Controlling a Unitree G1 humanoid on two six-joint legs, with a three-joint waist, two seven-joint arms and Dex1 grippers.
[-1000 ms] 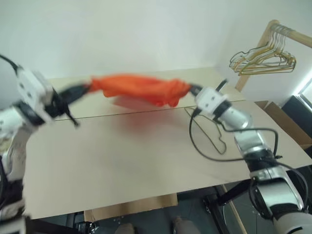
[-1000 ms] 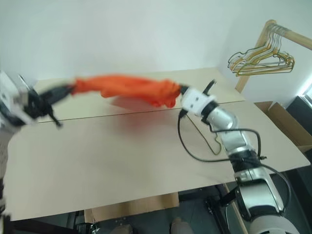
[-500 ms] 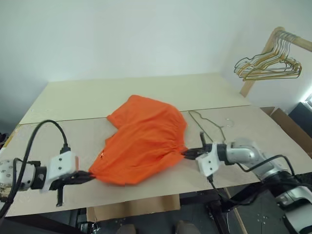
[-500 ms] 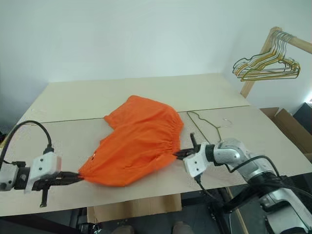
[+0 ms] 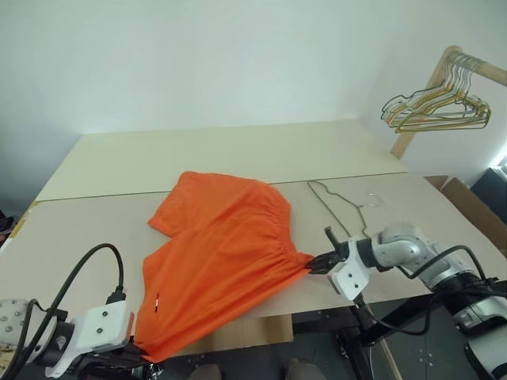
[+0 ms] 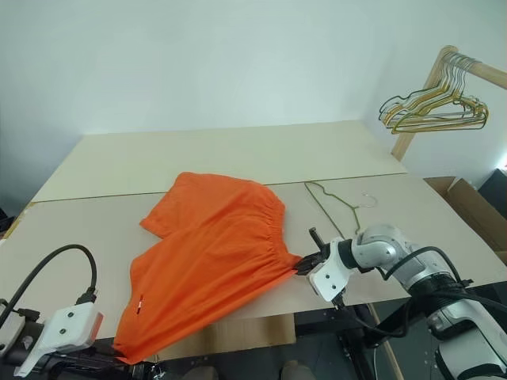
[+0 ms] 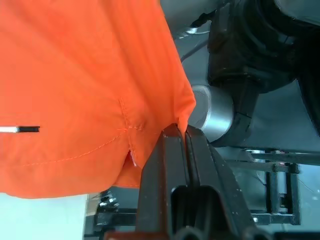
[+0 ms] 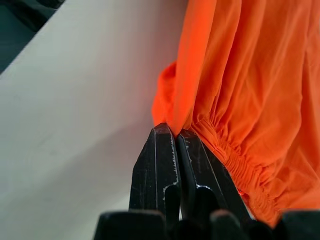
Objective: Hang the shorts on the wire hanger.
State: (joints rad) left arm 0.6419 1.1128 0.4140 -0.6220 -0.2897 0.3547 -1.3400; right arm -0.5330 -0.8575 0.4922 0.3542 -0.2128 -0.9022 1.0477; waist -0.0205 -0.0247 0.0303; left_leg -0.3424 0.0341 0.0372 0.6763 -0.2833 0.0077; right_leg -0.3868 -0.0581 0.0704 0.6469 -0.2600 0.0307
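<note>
The bright orange shorts (image 5: 222, 249) lie spread on the light wooden table (image 5: 95, 229), with the gathered waistband toward the right and one corner hanging past the front edge. My left gripper (image 7: 181, 131) is shut on that overhanging hem corner, low at the near left (image 5: 141, 350). At the near right, my right gripper (image 5: 315, 264) is shut on the waistband's end (image 8: 210, 135), just above the tabletop. The thin wire hanger (image 5: 342, 207) lies flat on the table just right of the shorts and behind the right gripper.
A wooden rack with a bunch of gold and grey hangers (image 5: 434, 101) stands at the far right. A cardboard box (image 5: 469, 212) sits on the floor beside the table. A seam (image 5: 103, 195) crosses the tabletop under the back part of the shorts.
A second ago the shorts hung stretched in the air between both grippers. Both grippers have come down and toward me, laying the shorts on the table; the left has drawn its corner past the front edge.
</note>
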